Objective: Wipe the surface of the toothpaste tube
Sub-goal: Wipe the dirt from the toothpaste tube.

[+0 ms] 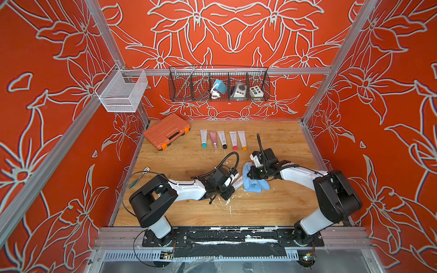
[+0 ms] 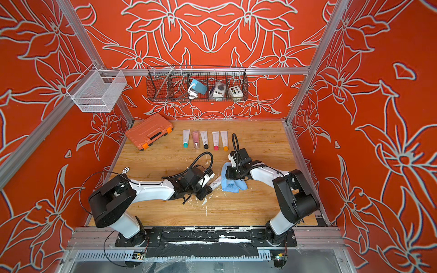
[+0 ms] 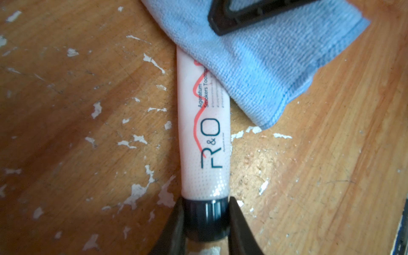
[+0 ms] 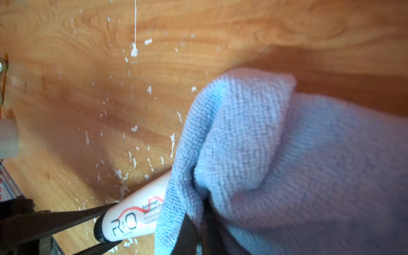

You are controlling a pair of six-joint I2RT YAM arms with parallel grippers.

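**While One Claw Pinned the Cap, the Other Gripped the Cloth**

As both top views showed, two white-and-black arms met near the middle of the wooden counter (image 1: 189,208), whose grainy surface was flecked with chipped white spots. Six tubes were in sight. Five lay in a neat row (image 1: 223,139) toward the back, caps toward the arms: teal, clear pink, black, red-pink and orange.

The sixth, the toothpaste tube (image 3: 203,132), lay flat on the counter between the arms. It was smooth, glossy and white, with a red wavy line, "R&O" lettering and a ribbed black cap. The left claw (image 3: 206,218) was closed narrowly on that cap, one dark finger on each side.

One blue cloth (image 4: 276,154), a soft microfibre with a stitched hem, draped over the tube's far end. The right claw (image 4: 199,212) was pinched tight on a bunched fold of it.

One ridged orange plastic case (image 1: 166,131) sat at the back left of the counter. One white mesh basket (image 1: 123,93) and one long black wire basket (image 1: 182,92) hung from the frame's rails. The wire basket held perhaps three small gadgets, too small to identify.
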